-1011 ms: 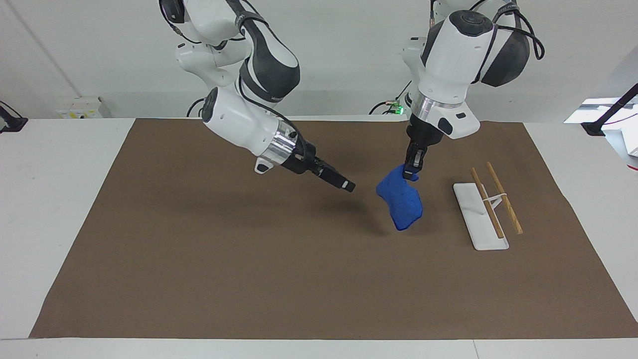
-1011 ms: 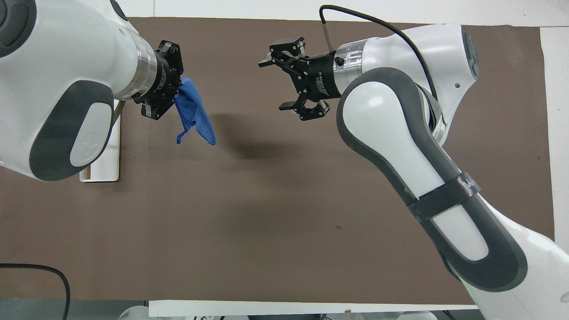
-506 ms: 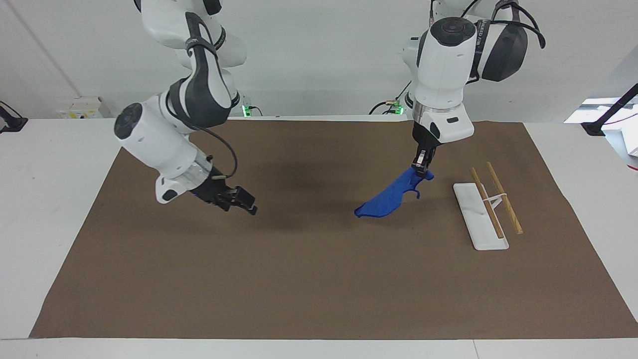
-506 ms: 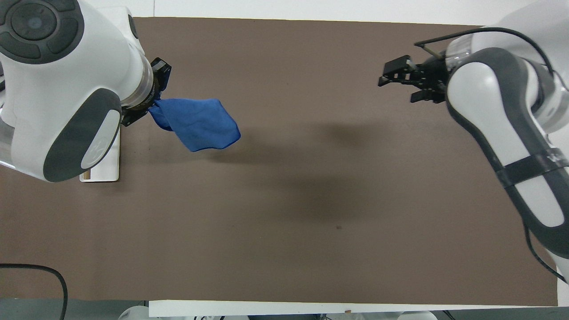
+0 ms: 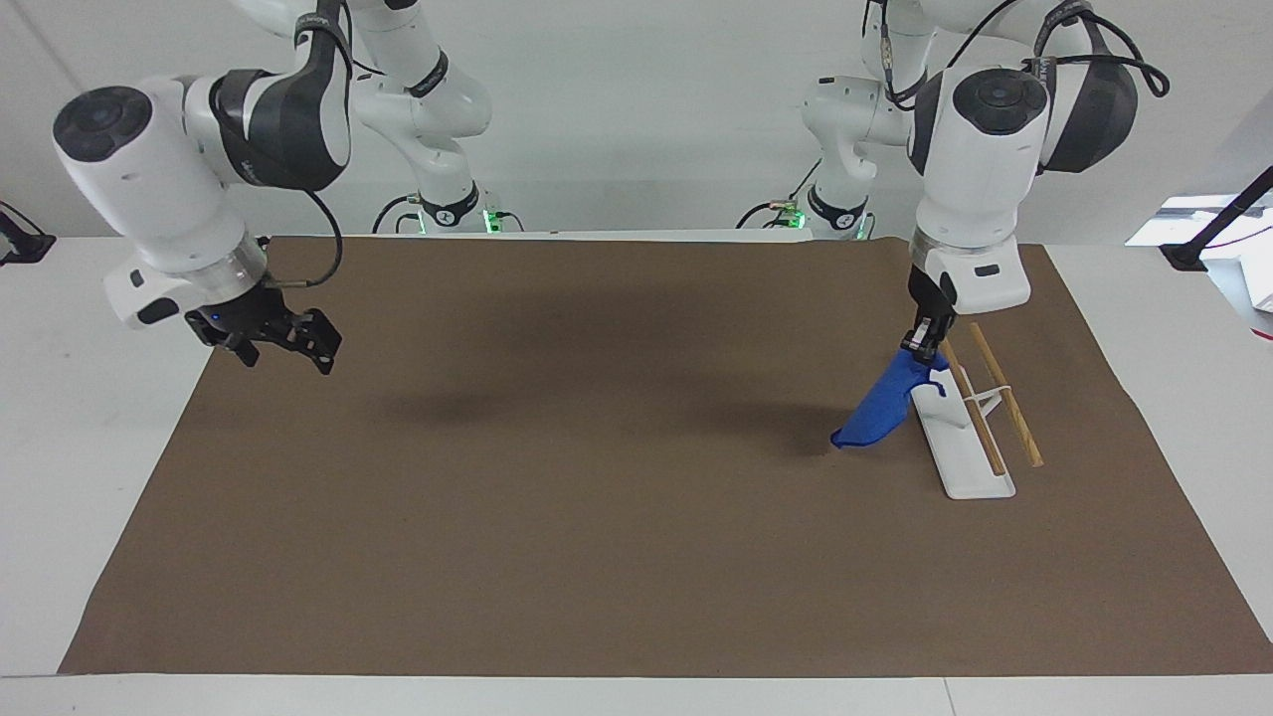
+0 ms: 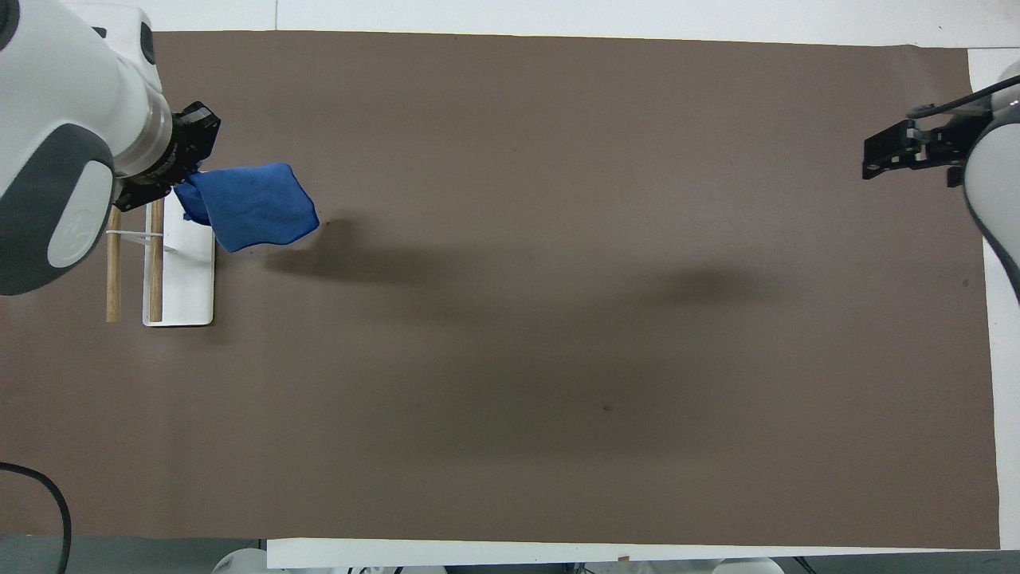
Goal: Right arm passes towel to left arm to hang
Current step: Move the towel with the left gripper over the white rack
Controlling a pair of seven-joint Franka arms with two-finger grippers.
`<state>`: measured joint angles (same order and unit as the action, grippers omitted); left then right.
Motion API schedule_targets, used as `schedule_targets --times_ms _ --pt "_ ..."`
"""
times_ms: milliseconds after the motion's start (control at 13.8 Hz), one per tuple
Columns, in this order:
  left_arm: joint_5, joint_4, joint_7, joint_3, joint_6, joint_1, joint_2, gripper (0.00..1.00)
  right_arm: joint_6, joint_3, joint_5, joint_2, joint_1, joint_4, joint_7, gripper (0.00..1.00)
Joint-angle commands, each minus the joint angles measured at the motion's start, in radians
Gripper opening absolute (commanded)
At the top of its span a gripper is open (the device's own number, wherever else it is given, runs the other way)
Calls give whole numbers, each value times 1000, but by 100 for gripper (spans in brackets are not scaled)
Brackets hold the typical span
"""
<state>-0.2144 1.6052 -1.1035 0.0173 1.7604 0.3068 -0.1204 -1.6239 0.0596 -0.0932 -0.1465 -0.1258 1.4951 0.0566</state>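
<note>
The blue towel (image 5: 883,403) (image 6: 251,206) hangs by one corner from my left gripper (image 5: 925,350) (image 6: 185,174), which is shut on it. The cloth trails out toward the table's middle, well above the brown mat (image 5: 597,497). The left gripper is over the end of the towel rack farther from the robots. The rack has a white base (image 5: 963,447) (image 6: 190,279) and two raised wooden rods (image 5: 1004,393) (image 6: 155,263). My right gripper (image 5: 288,343) (image 6: 904,151) is open and empty, up over the mat's edge at the right arm's end of the table.
The brown mat covers most of the white table (image 5: 60,447). The rack stands on it at the left arm's end. A black clamp stand (image 5: 1208,234) is off the mat at that end.
My right gripper has drawn back, empty, from the table's middle to its own end. My left gripper has carried the towel sideways to over the rack, and the cloth swings behind it.
</note>
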Motion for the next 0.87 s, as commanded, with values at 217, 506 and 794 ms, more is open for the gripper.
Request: schedule_targets --times_ms 217,506,794 --pt "-43 126 117 6 137 -144 51 0 157 -1 -23 90 -64 -68 -95 100" --pt "-114 148 218 6 200 -242 56 0 263 9 -17 120 -52 -50 -93 100" --pt "-128 195 278 6 266 -314 65 0 263 -7 -13 137 3 -32 -96 100"
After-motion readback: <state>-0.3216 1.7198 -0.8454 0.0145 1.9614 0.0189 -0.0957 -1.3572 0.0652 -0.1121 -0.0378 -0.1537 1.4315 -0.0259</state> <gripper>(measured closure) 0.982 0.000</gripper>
